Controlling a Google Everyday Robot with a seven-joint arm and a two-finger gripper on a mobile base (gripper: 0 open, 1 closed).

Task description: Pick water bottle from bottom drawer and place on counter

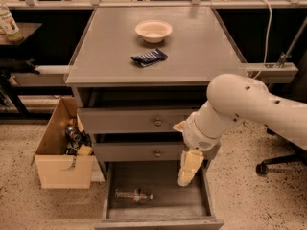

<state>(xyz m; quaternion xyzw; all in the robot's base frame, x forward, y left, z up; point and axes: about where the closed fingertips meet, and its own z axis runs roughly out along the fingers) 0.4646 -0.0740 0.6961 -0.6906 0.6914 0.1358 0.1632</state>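
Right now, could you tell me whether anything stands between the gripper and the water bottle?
Nothing visible does. The gripper hangs over the right side of the open bottom drawer. The bottle lies on its side, lower and to the left in the view, with only bare drawer floor between them.

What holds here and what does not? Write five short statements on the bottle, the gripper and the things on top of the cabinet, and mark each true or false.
1. The small clear plastic water bottle lies on its side on the floor of the open grey wooden bottom drawer. True.
2. The robot's cream gripper hangs over the right part of that drawer. True.
3. The gripper grasps the water bottle. False: it is apart from the bottle, which lies further left.
4. The round cream bowl stands on the flat matte grey counter. True.
5. The dark flat snack packet lies inside the bowl. False: it lies on the counter in front of the bowl, apart from it.
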